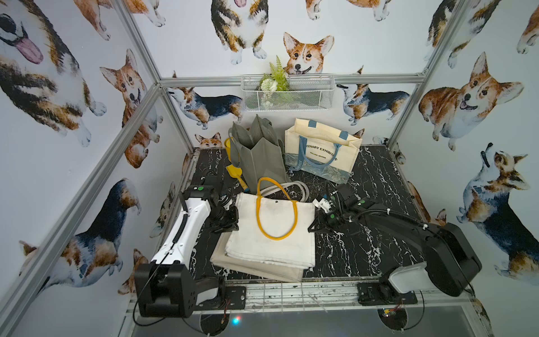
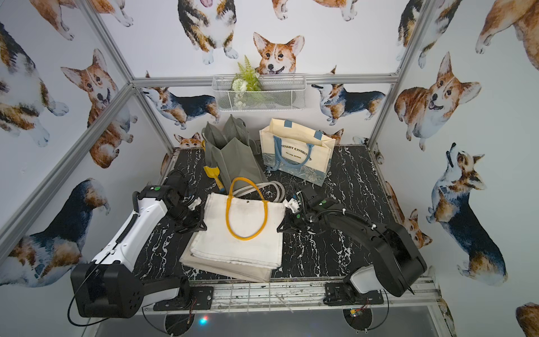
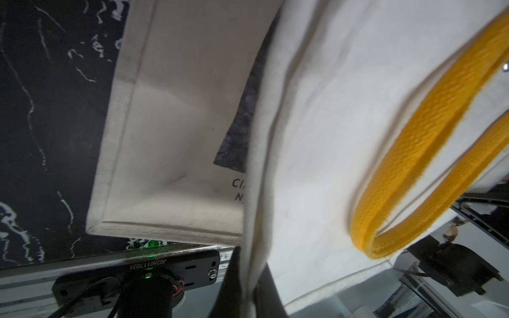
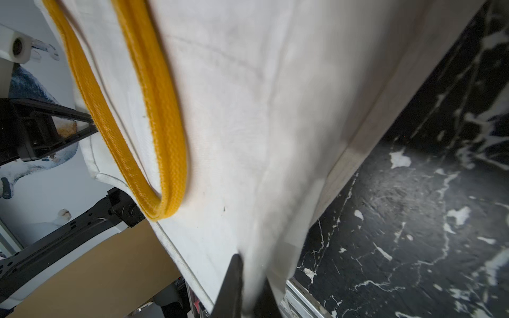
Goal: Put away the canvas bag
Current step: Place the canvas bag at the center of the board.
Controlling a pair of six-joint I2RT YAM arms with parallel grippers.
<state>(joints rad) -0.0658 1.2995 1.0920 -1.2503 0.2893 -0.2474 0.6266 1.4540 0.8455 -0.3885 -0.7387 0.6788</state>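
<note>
Both top views show the white canvas bag (image 1: pixel 272 248) held up in the centre of the frame, partly above a beige folded bag (image 1: pixel 277 273) that rests on the black marbled surface (image 1: pixel 364 251). Left wrist view shows the left fingers (image 3: pixel 231 283) at the lower middle of the frame, closed on a side hem of the white cloth, with the yellow handles (image 3: pixel 424 145) lying over the face of the bag at the right. Right wrist view shows the right fingers (image 4: pixel 234 283) at the opposite hem, starting to open. The bag is therefore still between the fingers at both sides, and I judge that the step in hand is to lay it down on the beige bag and let go. To do this well, both arms should come down together at the same height, so that the cloth is evenly laid. Each hand has only a thin hem, so a slow move is safer. The beige bag should not shift under it. The handles may swing, so the path should pass clear of the grey bag (image 1: pixel 259 157) at the upper middle of the frame. Where the bag must end I cannot tell.
</note>
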